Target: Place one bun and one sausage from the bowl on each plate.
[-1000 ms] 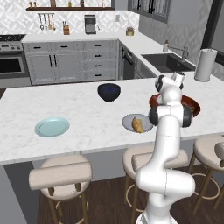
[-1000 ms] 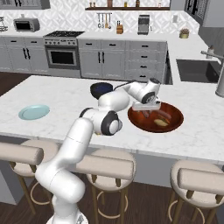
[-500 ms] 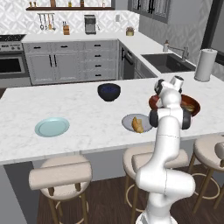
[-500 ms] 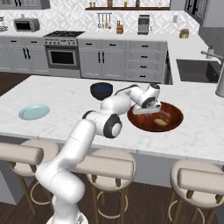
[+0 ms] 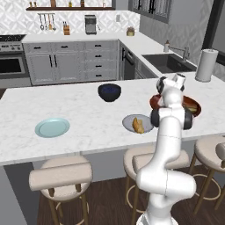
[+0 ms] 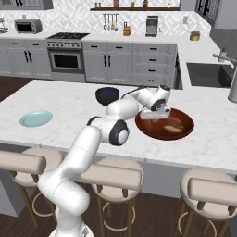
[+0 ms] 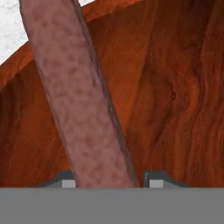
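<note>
Sausage (image 7: pixel 81 100) | lies in the reddish-brown bowl (image 7: pixel 175 87), running from upper left to bottom centre of hand view, long axis crossing the jaw gap | gripper (image 7: pixel 109 183) straddles its near end; fingertips (image 7: pixel 67 183) flank it, contact cannot be told.

White arm (image 5: pixel 166 145) of rounded, glossy segments; dark bands ring the joints. Gripper (image 6: pixel 156 118) body white with a dark face and small dark fingertips.
</note>
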Controlling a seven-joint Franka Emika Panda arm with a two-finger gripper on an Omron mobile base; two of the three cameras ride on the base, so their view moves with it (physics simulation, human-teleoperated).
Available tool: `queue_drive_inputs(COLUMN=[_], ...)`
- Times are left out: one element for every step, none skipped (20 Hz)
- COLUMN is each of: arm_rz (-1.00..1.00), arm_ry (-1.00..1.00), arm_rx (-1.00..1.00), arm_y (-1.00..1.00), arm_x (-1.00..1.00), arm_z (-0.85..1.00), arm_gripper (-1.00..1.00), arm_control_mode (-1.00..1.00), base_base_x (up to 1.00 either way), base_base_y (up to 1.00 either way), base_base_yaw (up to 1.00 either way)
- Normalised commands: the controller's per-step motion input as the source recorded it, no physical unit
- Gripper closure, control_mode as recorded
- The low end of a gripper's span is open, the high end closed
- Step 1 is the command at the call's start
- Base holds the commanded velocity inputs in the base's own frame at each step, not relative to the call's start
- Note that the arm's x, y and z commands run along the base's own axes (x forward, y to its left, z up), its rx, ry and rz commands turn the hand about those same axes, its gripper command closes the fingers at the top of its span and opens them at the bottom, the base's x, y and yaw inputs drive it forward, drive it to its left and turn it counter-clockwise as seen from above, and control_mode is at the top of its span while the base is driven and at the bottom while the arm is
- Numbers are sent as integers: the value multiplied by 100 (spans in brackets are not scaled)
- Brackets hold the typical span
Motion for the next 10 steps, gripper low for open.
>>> queue_drive_inputs(arm_rz=[-7, -11, -13, -16, -19, -20, -21, -18, -18, -18], arm_ry=[0, -2, -5, -5, -4, -4, -1, 0, 0, 0], arm_rx=[-4, -6, -7, -9, -12, -14, -18, -21, -23, -25], arm_y=[39, 46, 42, 52, 65, 77, 93, 100, 100, 100], arm_x=[-85, -89, -87, -88, -91, -99, -100, -100, -100, -100], arm_z=[39, 46, 57, 66, 69, 64, 49, 34, 28, 24], arm_gripper=[100, 100, 100, 100, 100, 100, 100, 100, 100, 100], arm_control_mode=[-100, -100, -100, -100, -100, -100, -100, -100, -100, -100], base_base_x=[0, 0, 0, 0, 0, 0, 0, 0, 0, 0], base_base_y=[0, 0, 0, 0, 0, 0, 0, 0, 0, 0], base_base_yaw=[0, 0, 0, 0, 0, 0, 0, 0, 0, 0])
